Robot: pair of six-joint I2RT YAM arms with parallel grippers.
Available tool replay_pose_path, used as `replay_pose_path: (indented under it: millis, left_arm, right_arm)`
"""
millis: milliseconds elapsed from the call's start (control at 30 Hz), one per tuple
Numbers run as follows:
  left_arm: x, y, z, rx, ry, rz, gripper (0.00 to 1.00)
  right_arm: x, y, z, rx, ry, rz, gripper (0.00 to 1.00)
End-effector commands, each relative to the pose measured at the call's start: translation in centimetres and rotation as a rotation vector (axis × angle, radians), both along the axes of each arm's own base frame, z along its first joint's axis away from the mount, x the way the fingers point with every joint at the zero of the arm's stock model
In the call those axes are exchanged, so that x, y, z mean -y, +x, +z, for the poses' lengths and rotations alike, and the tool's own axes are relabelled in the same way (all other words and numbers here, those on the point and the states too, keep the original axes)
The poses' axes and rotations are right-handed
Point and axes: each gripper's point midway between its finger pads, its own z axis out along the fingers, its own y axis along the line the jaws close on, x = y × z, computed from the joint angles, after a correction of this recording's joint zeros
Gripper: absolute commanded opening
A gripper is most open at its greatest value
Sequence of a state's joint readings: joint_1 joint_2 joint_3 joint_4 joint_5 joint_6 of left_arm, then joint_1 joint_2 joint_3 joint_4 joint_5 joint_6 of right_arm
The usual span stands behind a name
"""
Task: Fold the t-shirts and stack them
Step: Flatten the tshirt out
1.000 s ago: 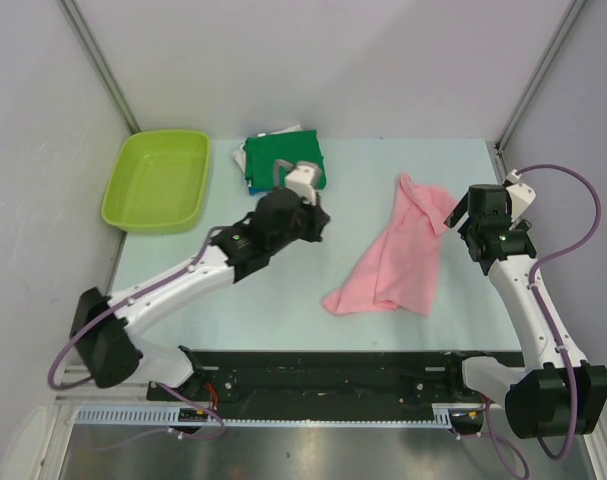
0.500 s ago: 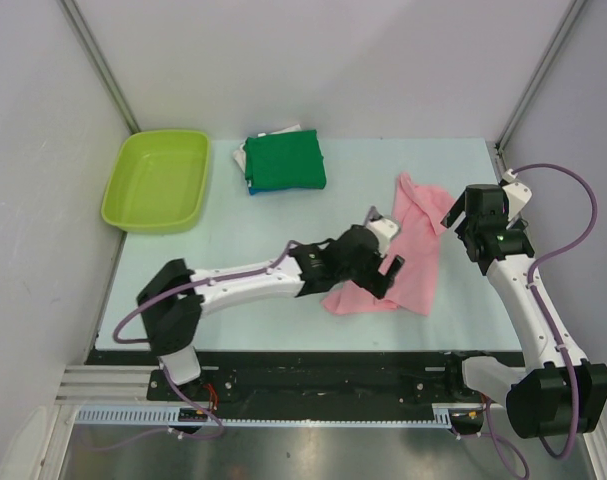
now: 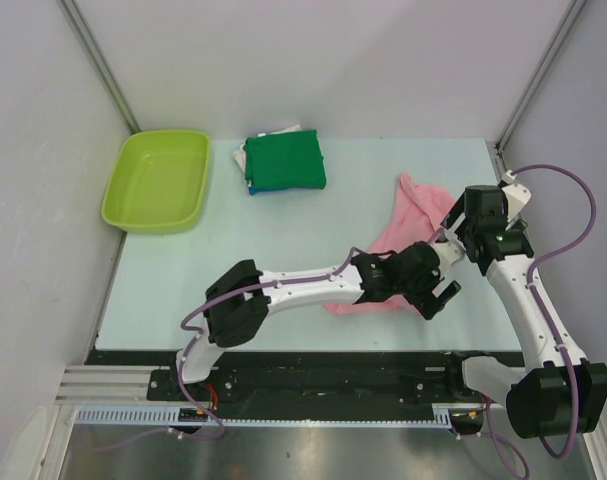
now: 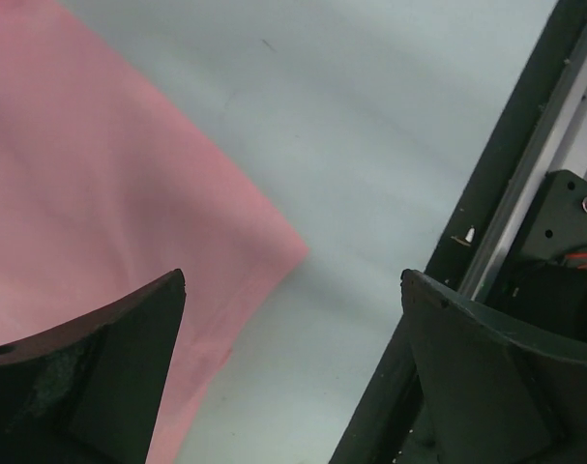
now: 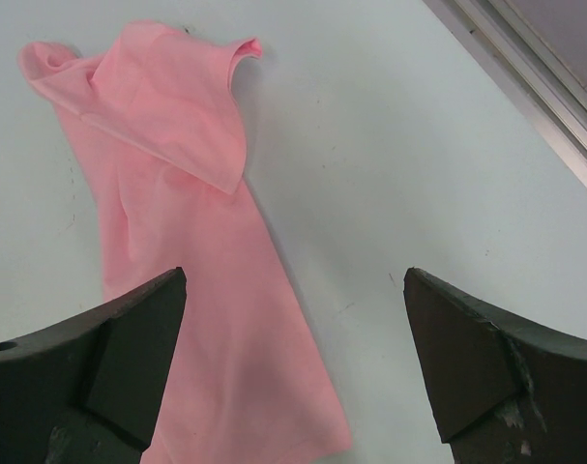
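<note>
We see the pink t-shirt [image 3: 415,207] lying loose and crumpled on the right half of the tabletop [image 3: 283,235], stretched from far right toward the near middle. The left arm reaches across it, and the left fingers [image 3: 446,291] are spread wide with nothing between them, above the shirt's near right corner. In the left wrist view one finger sits over the pink cloth [image 4: 100,174] and the other over the black rail [image 4: 525,174] at the tabletop's near edge; we cannot tell whether they touch the cloth. The right fingers [image 3: 453,213] are parted too and hold nothing, beside the shirt's far end [image 5: 177,126]. A folded dark green t-shirt [image 3: 285,162] tops a stack at the far side, next to the lime green tub [image 3: 158,180].
</note>
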State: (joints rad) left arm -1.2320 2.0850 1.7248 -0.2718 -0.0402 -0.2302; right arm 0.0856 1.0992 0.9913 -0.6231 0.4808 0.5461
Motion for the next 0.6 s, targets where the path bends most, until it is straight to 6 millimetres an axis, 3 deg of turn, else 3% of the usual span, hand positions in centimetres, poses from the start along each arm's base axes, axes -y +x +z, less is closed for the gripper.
replay_pose_path:
  millis: [0,33,100,133,200,567]
  left_arm:
    - [1.7,-1.6,-0.7,-0.006,0.029,-0.092,0.97]
    - [2.0,-1.6,-0.5,0.0,0.04,-0.094,0.97]
    - [2.3,-2.3,-2.3,-0.001,0.086,-0.117,0.96]
    - [2.5,-1.7,-2.2,0.025,0.092,-0.094,0.96]
    - [2.7,-1.7,-3.6,0.031,0.122,-0.096,0.96]
    - [3.7,1.9,-7.5,0.146,0.208,0.009,0.96]
  right_arm:
    - [0.3,0.1,0.4,0.021,-0.009,-0.009,1.0]
    - [0.4,0.1,0.4,0.019,-0.011,-0.011,1.0]
    - [0.4,0.1,0.4,0.021,-0.011,-0.01,1.0]
    - [0.4,0.1,0.5,0.021,-0.011,-0.012,1.0]
    - [0.4,0.2,0.5,0.026,-0.008,-0.01,1.0]
    - [0.3,0.1,0.4,0.024,-0.004,-0.001,1.0]
